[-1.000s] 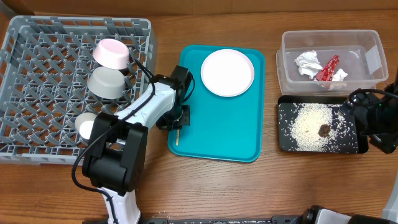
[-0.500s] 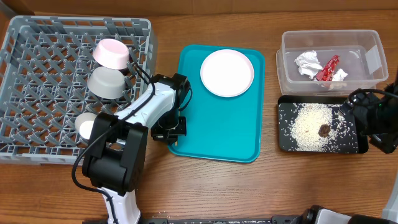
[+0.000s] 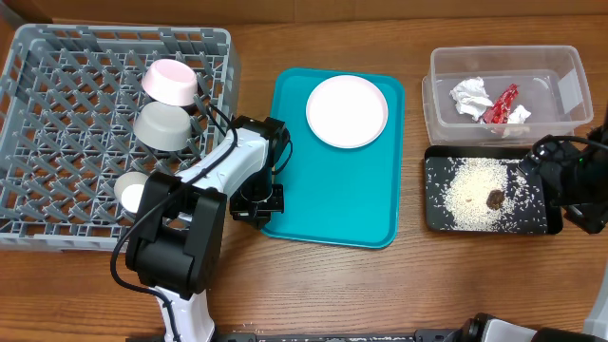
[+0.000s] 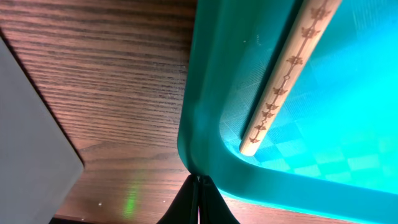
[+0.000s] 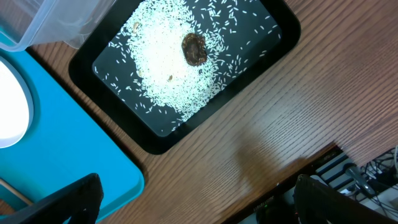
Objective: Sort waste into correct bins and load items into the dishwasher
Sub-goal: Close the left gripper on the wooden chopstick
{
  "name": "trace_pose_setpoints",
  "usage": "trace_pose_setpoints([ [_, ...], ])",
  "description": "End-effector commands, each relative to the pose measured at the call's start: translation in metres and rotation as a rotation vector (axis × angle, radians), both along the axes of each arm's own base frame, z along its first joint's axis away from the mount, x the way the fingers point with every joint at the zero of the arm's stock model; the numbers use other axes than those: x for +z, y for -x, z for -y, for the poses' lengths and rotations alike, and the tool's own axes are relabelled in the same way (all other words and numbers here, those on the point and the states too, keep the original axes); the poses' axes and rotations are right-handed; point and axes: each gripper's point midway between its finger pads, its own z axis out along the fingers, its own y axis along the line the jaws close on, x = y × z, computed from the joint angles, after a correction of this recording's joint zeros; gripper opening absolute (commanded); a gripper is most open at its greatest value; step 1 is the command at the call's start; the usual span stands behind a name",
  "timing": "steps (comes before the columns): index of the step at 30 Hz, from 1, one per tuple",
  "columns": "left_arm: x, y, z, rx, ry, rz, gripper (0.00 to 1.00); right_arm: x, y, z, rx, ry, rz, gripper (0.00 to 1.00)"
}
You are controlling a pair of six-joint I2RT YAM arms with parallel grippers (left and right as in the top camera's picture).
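Note:
The thin wooden stick lies inside the teal tray's front-left corner. My left gripper is shut with nothing in it, its tips against the outside of that corner's rim; overhead the left gripper covers the stick. The white plate rests on the teal tray. The dishwasher rack holds a pink bowl, a grey bowl and a cup. My right gripper hangs open over the black tray, which holds the rice and the brown lump.
The clear tub at the back right holds the tissue and the red wrapper. The black tray sits just in front of it. A rack corner stands close to the left of my left gripper.
My left gripper has slid toward the table's front along the teal tray's left side to its front-left corner, now covering the stick in the overhead view. The right arm is still.

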Motion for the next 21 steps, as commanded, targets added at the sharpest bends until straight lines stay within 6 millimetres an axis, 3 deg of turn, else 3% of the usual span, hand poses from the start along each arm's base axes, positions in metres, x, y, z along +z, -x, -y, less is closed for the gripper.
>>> trace_pose_setpoints([
  [1,-0.006,0.005,0.007,0.007,0.03,-0.011,0.04,0.003,-0.001,0.002,0.005,0.017,0.009,1.0],
  [6,0.02,-0.023,0.015,-0.007,0.08,0.136,0.04,0.003,-0.001,0.002,0.005,0.017,0.009,1.0],
  [12,0.072,-0.093,0.034,-0.154,0.19,0.485,0.04,0.003,-0.001,0.002,0.005,0.017,0.01,1.0],
  [16,0.082,-0.139,0.033,-0.182,0.139,0.679,0.05,0.003,-0.001,0.002,0.005,0.017,0.009,1.0],
  [21,0.071,-0.172,0.041,-0.223,0.148,0.771,0.04,0.003,-0.001,0.001,0.005,0.016,0.009,1.0],
])
